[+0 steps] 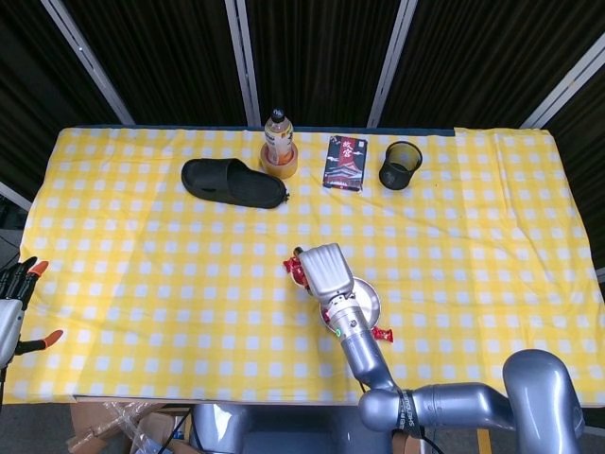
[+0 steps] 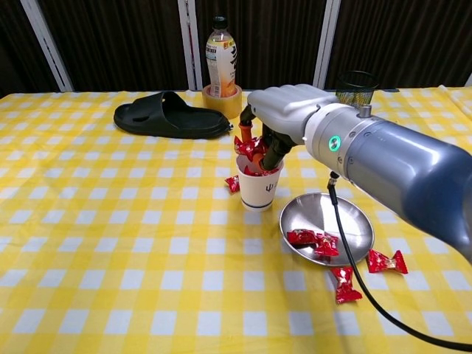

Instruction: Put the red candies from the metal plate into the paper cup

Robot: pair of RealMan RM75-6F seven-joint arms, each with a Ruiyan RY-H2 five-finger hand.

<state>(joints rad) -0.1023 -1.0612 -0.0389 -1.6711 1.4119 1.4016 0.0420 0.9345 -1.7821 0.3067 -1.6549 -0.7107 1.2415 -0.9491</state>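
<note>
Head view: the right hand [image 1: 324, 270] covers the paper cup [image 1: 303, 268], just beside the metal plate [image 1: 371, 299]. The left hand [image 1: 13, 305] hovers at the table [image 1: 142, 265] edge, fingers spread, holding nothing.

Chest view: the right hand's fingers [image 2: 245, 138] pinch a red candy [image 2: 251, 148] above the cup mouth. Centre it over the opening and lower before release. Other candies [image 2: 313, 240] wait on the plate; stray candies [image 2: 386, 260] lie on the cloth.

The robot's right hand [image 2: 284, 110] reaches in from the table's near edge to mid-table, palm down, its fingers [image 2: 274, 151] curled downward and pinching a red candy [image 2: 249, 147]. The silver right forearm [image 2: 391, 173] slopes back toward the near right corner. The left hand [image 1: 13, 303] hangs off the table's left edge, fingers spread.
</note>
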